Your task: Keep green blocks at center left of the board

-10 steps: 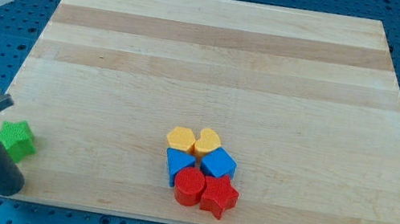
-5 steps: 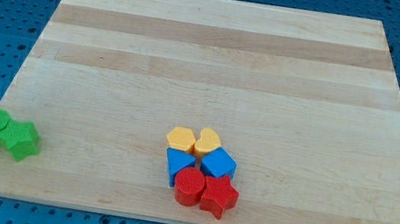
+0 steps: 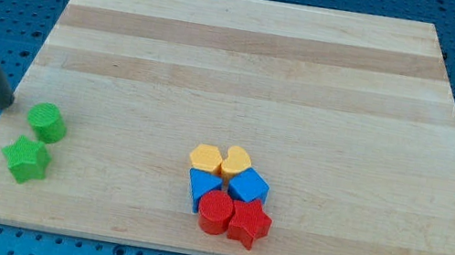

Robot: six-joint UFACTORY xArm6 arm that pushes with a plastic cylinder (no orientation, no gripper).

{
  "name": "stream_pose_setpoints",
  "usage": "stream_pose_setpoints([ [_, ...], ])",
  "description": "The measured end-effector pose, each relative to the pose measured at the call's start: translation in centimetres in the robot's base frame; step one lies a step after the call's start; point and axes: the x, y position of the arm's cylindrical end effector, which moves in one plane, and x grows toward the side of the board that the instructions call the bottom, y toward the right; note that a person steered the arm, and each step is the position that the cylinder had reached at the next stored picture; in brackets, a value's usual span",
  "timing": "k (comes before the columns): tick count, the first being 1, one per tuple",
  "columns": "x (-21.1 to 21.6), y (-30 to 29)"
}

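A green round block point(image 3: 48, 122) and a green star block point(image 3: 26, 159) sit near the board's left edge, in its lower left part, close together. My tip point(image 3: 0, 102) is at the board's left edge, just left of and slightly above the green round block, a small gap away. The rod slants up to the view's top left.
A cluster sits at the board's lower middle: an orange block point(image 3: 206, 157), a yellow heart point(image 3: 237, 160), a blue block point(image 3: 204, 185), a blue cube point(image 3: 248, 187), a red cylinder point(image 3: 215, 212) and a red star point(image 3: 249, 223). The wooden board point(image 3: 247, 66) lies on a blue perforated base.
The rod has moved up the left edge. The green round block came into view and has moved up and right; the green star stays about where it was.
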Motion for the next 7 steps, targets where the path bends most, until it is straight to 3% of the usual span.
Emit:
stream_pose_setpoints([
  [1, 9.2, 0.3],
  [2, 11.3, 3.4],
  [3, 9.1, 6.7],
  [7, 2.5, 5.8],
])
